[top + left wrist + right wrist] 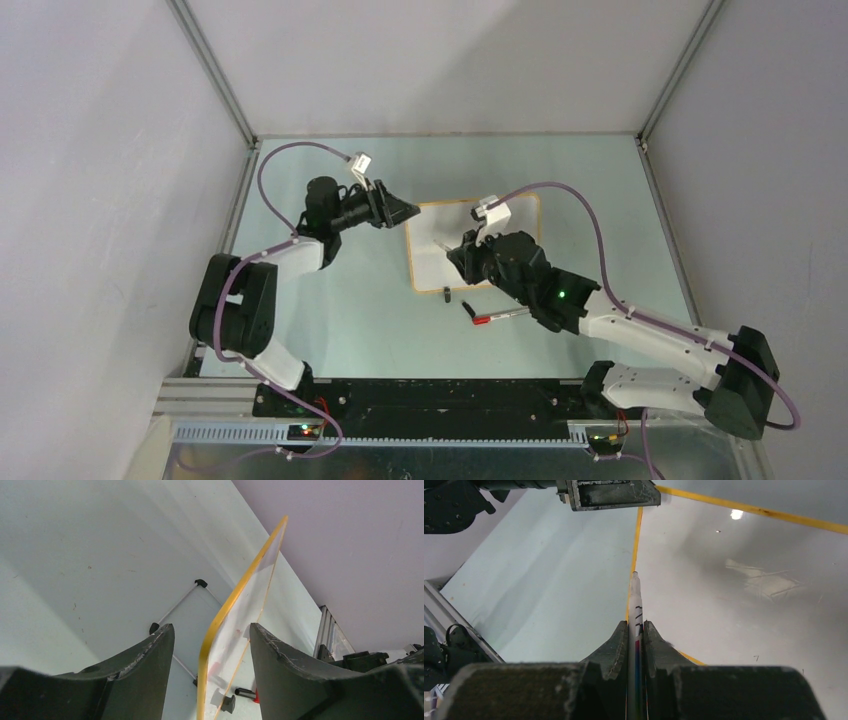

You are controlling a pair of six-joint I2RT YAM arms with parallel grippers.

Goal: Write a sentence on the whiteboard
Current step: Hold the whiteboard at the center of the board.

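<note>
Left gripper is at the far-left corner of the board. On its wrist cam the fingers stand apart with the board's yellow edge between them, and there's a gap on each side, so it isn't pinching anything. Right gripper is clamped tight on a marker, and the tip points at the board's left edge, right by the frame. I can't tell if the tip touches. The board sits mid-table between the two arms. A red-ended pen lies on the table just off the board's near edge.
</note>
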